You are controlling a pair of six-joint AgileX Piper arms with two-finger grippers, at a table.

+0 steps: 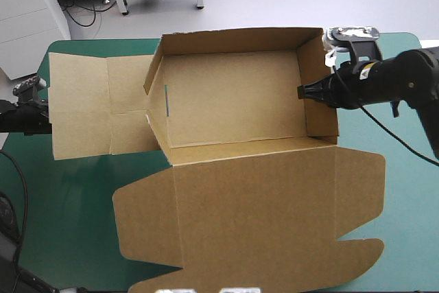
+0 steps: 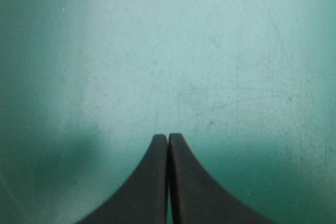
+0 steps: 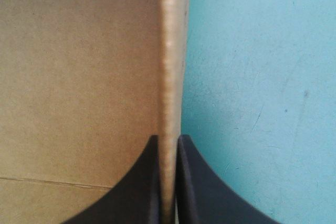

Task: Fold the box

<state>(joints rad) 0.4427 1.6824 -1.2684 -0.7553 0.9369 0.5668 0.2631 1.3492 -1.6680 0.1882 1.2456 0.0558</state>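
Here we are mid-fold, with the box (image 1: 233,101) sitting in the middle of the table on the teal-green cover (image 1: 75,224). Its far, near and right walls stand up and the tray is open to us. The lid (image 1: 254,217) lies flat toward the table's near edge.

Our right gripper (image 1: 302,91) is on the right wall (image 1: 319,87). In the right wrist view its black fingers (image 3: 197,192) pinch the top edge of that wall (image 3: 170,51), all but pressed together with the brown board between them. The box floor is on one side and bare cover (image 3: 262,77) on the other.

Our left gripper (image 1: 38,116) waits at the table's left edge, just beside the left side panel (image 1: 89,104), which sticks out above the cover. Its fingers (image 2: 149,182) are pressed together on nothing, with only cover (image 2: 157,51) ahead.

So we judge the step in hand to be setting and steadying the right wall. The left side looks like the part left to do. The next move calls for the left gripper to open, get under or onto that panel, and raise and tuck it while the right holds the tray in place. It needs care, because a pull could drag the whole box sideways.
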